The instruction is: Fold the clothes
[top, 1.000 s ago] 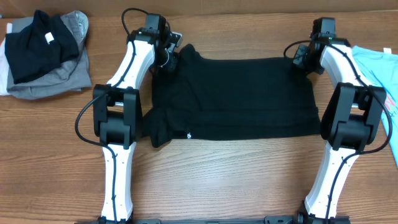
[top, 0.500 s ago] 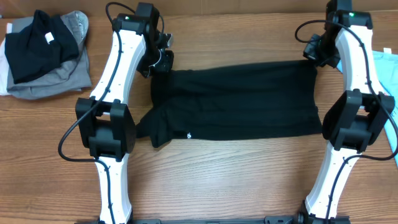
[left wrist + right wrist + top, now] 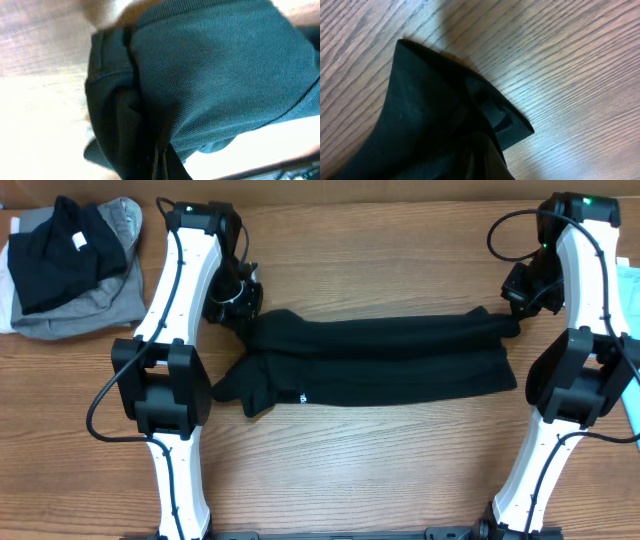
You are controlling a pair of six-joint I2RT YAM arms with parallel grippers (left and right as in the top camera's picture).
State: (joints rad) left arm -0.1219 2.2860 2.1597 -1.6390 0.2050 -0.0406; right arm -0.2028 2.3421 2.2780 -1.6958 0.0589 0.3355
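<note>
Nothing here can be read. The black T-shirt (image 3: 400, 360) lying across the table (image 3: 350, 470) carries a small white mark (image 3: 303, 396) towards its left end (lettering perhaps, but far too small from overhead to make out). The folded black shirt (image 3: 45, 270) at the far left shows a white tag (image 3: 79, 242), with no characters on it that can be told. Both wrist views show only unmarked black cloth.

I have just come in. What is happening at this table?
Two robot arms are folding a black T-shirt on a wooden table. The left gripper and the right gripper are each shut on one end of its far edge. The shirt lies bunched into a long narrow band between them. A pile of dark and grey clothes sits at the far left.
</note>
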